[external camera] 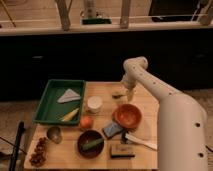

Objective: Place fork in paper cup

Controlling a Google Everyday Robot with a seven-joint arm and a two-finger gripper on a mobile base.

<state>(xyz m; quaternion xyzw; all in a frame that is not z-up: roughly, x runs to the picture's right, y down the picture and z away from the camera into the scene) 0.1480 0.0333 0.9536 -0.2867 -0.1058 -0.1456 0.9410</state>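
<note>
Silvery fork (119, 94) sits right of centre beside the gripper (129, 95), whose grip state cannot be told; recommend a mid-handle hold, then upright lowering into the paper cup (94, 104).

light: dim, warm | surroundings: dark | jaws: over lit table's (104, 90) far side

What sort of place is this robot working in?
Probably a mock kitchen or test area: a wooden table laid with an orange bowl, a paper cup and a green tray. The gripper hangs over the table's far side, near the fork.
</note>
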